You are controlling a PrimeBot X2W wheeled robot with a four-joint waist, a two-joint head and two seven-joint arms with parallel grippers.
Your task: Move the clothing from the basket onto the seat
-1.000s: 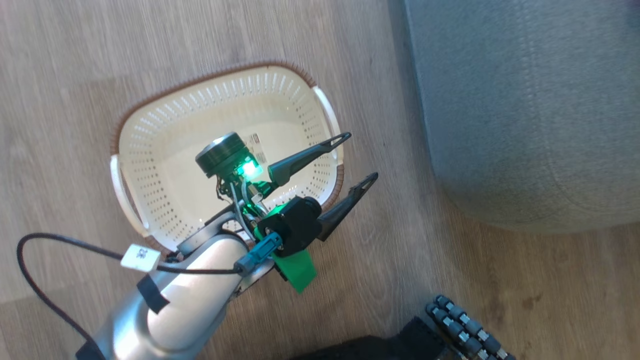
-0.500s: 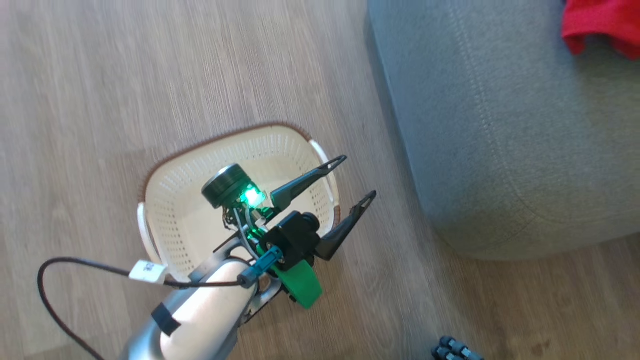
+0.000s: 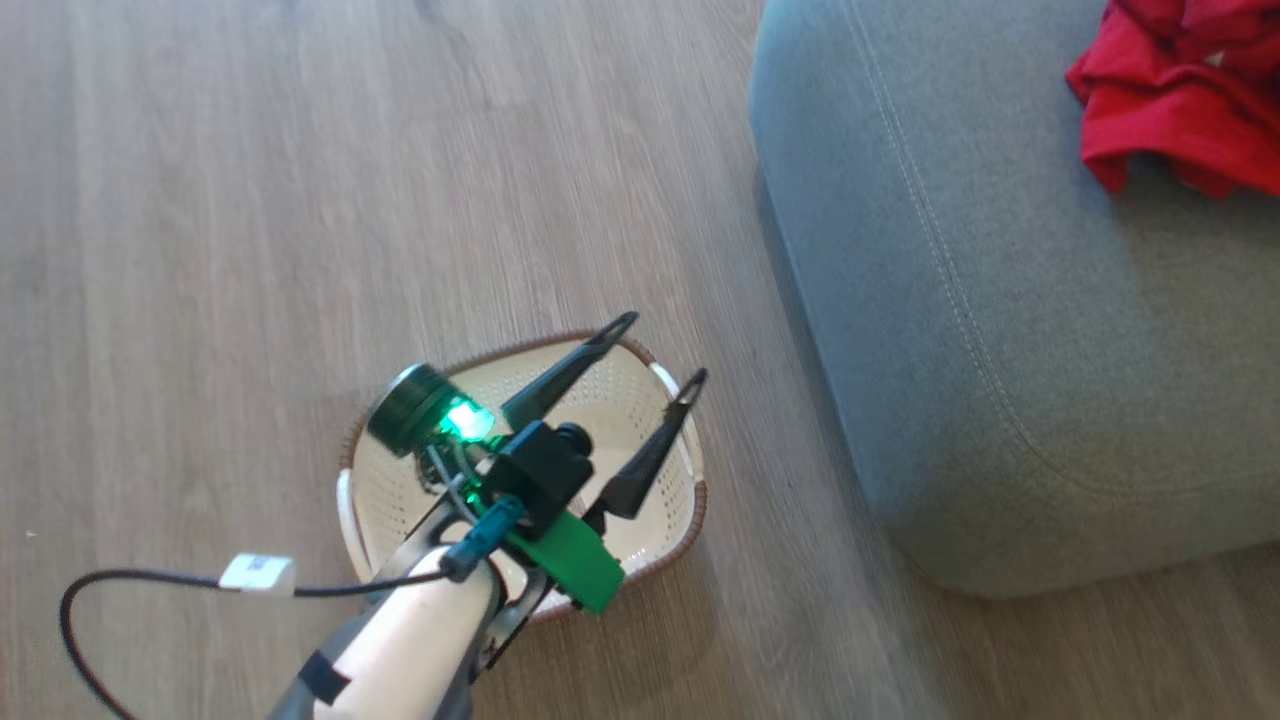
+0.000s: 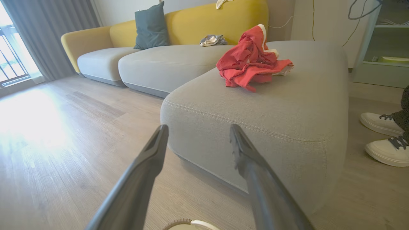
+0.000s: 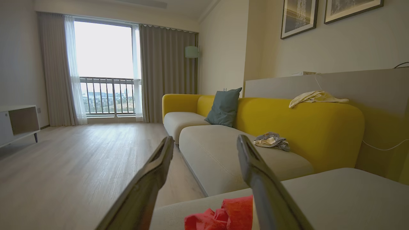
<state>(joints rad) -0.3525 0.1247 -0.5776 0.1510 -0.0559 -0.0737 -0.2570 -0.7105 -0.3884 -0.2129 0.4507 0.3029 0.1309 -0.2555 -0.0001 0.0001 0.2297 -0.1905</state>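
Note:
The red clothing (image 3: pixel 1180 100) lies bunched on the grey seat (image 3: pixel 1000 350), at the head view's top right. In the left wrist view the clothing (image 4: pixel 252 60) shows a white stripe band and rests on the seat (image 4: pixel 255 105). The cream basket (image 3: pixel 385 490) stands on the floor left of the seat; what shows of its inside holds nothing. My left gripper (image 3: pixel 664 347) hangs open over the basket's right side, its fingers (image 4: pixel 143 172) pointing toward the seat. My right gripper (image 5: pixel 204 138) is open above the seat (image 5: pixel 319 198), with the clothing (image 5: pixel 223 217) ahead of it and lower.
Wood floor surrounds the basket. A yellow-backed sofa (image 5: pixel 287 121) with a teal cushion (image 5: pixel 223 107) and small cloths adjoins the seat. A person's white shoes (image 4: pixel 383 137) stand on the floor right of the seat. My arm's black cable (image 3: pixel 100 590) loops at the lower left.
The head camera has swung, so the basket now sits lower in its view and the red clothing on the seat has come into view. My left gripper stays open over the basket.

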